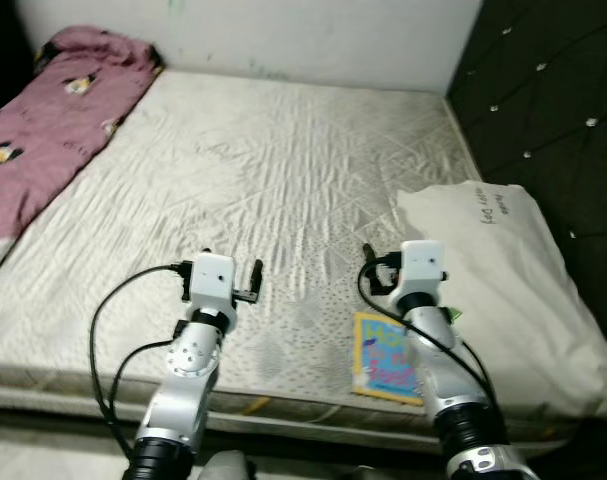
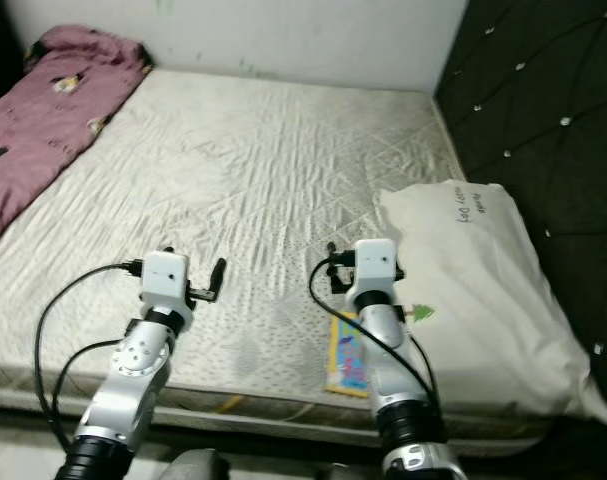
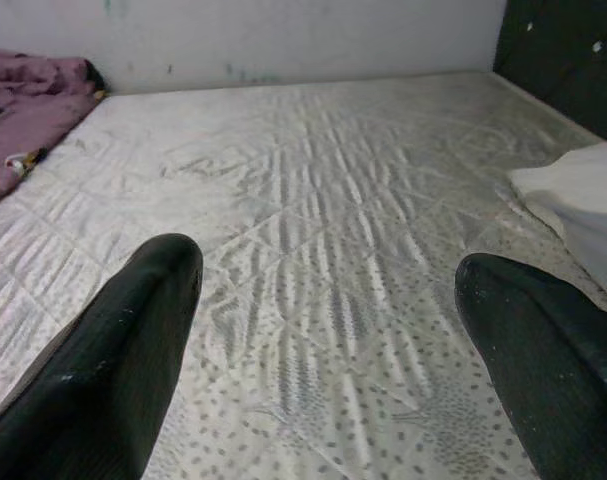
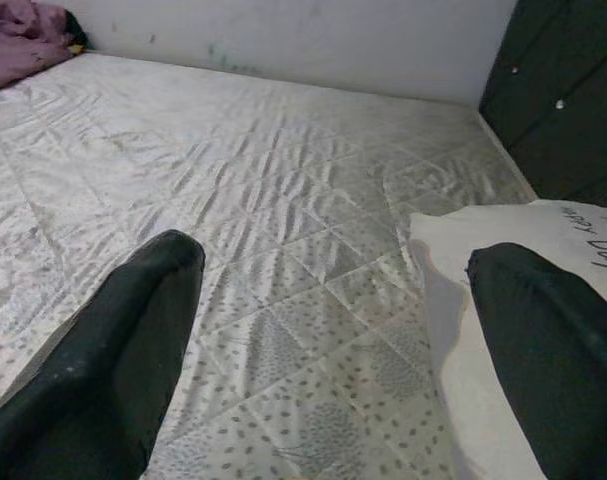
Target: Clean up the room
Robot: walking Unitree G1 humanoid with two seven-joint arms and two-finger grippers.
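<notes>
A bare quilted mattress (image 1: 283, 160) lies in front of me. A white pillow (image 1: 508, 275) with handwriting on it rests at its right side. A colourful picture book (image 1: 381, 358) lies flat near the mattress's front edge, partly under my right arm and beside the pillow. A maroon patterned blanket (image 1: 53, 120) is bunched along the left side. My left gripper (image 3: 328, 262) hovers open over the front of the mattress with nothing between its fingers. My right gripper (image 4: 335, 255) is open too, well above the mattress, with the pillow (image 4: 513, 250) close to one finger.
A dark padded headboard (image 1: 553, 90) rises along the right of the bed. A white wall (image 1: 283, 30) closes off the far side. The front edge of the mattress (image 1: 283, 405) runs just below my arms, with black cables looping off both wrists.
</notes>
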